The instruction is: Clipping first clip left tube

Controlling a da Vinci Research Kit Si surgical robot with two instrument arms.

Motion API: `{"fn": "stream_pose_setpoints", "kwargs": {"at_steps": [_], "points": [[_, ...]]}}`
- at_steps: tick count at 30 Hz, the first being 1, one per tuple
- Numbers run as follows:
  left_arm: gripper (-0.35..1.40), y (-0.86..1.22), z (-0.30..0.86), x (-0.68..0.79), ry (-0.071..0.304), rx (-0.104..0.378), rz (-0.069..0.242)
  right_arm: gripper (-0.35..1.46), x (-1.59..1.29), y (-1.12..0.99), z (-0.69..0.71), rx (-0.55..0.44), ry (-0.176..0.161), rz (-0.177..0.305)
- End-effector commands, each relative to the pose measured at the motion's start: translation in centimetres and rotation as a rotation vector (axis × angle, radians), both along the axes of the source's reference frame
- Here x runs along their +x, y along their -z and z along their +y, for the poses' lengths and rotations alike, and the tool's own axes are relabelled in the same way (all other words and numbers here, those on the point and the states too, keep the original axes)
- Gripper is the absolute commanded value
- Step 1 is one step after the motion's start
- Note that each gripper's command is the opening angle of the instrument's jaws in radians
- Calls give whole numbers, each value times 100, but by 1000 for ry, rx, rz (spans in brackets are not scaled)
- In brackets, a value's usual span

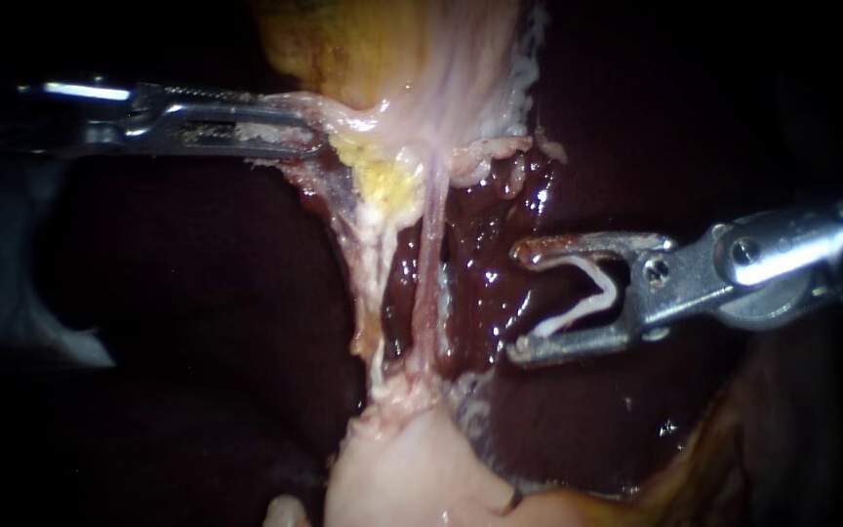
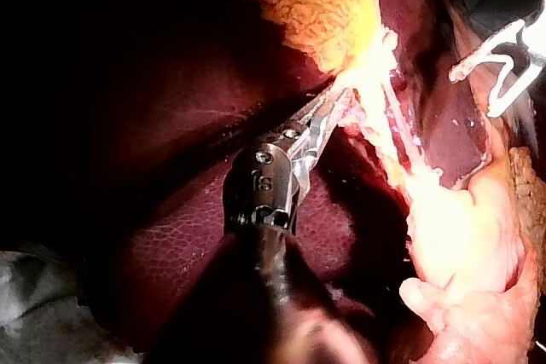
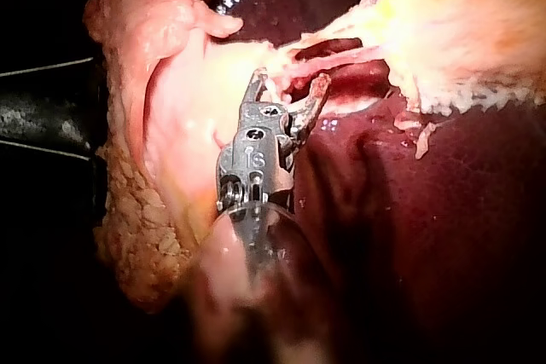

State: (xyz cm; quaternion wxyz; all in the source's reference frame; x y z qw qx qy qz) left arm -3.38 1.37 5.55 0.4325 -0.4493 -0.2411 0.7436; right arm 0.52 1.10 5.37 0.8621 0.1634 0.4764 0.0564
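Left instrument [image 1: 309, 134] end effector clamps tissue [image 1: 348, 119] toward 9 o'clock (likely tautening tubes [image 1: 428, 263]); right instrument [image 1: 522, 303], 3 o'clock, grips a clip [image 1: 578, 312]

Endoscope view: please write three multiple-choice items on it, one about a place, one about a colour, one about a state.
1. Where is the clip?
A. Held by the right instrument, clear of the tubes
B. Closed around a tube
C. Held by the left instrument

2. What colour is the clip?
A. Blue
B. Gold
C. White

3. How do the left instrument's jaws stand?
A. Wide open, holding nothing
B. Shut on a tissue fold
C. Shut on the clip

Answers: 1 A, the clip sits between the right instrument's jaws over the liver, beside the tubes; 2 C, it shows white against the dark liver; 3 B, both jaws pinch the tissue fold.
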Motion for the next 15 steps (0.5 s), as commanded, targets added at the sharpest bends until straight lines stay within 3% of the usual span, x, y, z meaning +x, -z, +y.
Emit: {"fn": "stream_pose_setpoints", "kwargs": {"at_steps": [1,6,10,15], "points": [[-35,2,0,2,0,0,0,50,0,0,0,0,0,0],[-35,20,4,25,12,5,4,50,0,0,-1,0,0,0],[-35,46,11,46,38,4,-2,50,0,0,-1,0,0,0],[-35,71,17,53,58,9,-3,50,1,1,-2,0,1,0]]}}
